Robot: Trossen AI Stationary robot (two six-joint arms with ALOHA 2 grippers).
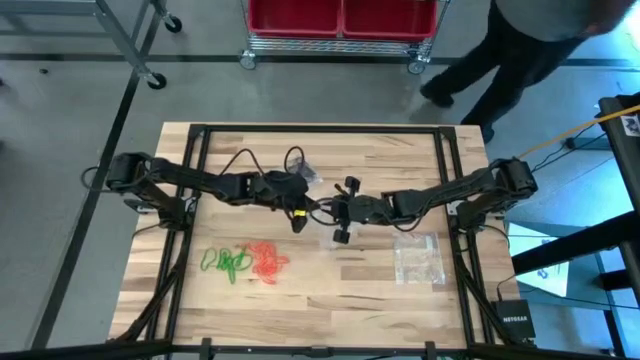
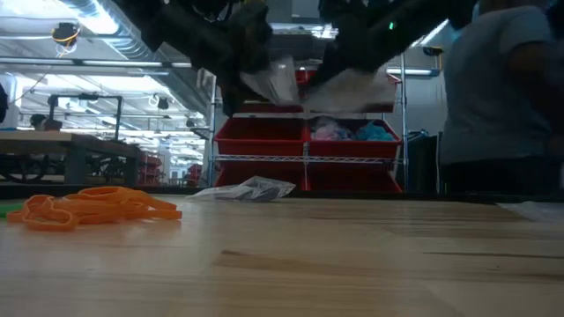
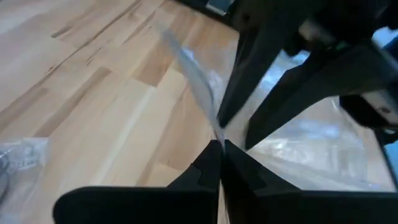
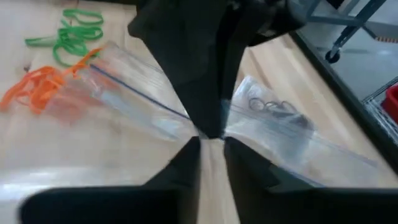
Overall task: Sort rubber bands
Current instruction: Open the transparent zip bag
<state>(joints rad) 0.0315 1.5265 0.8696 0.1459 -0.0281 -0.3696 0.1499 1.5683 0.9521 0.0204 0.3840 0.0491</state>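
Above mid-desk (image 1: 380, 290), left gripper (image 3: 219, 144) with fingers (image 3: 202, 171) pinched together on the edge of a clear plastic bag (image 4: 134, 93), held up in the air. Right gripper (image 4: 211, 142) facing it, just beside, fingers (image 4: 186, 158) slightly apart at the same bag edge; grip there impossible to tell. Rubber bands on the desk nearer the left arm: green pile (image 1: 226, 262) touching orange-red pile (image 1: 267, 260). Black bands (image 4: 272, 106) inside another bag (image 4: 273, 124). A third bag (image 1: 417, 258) flat on the desk near the right arm.
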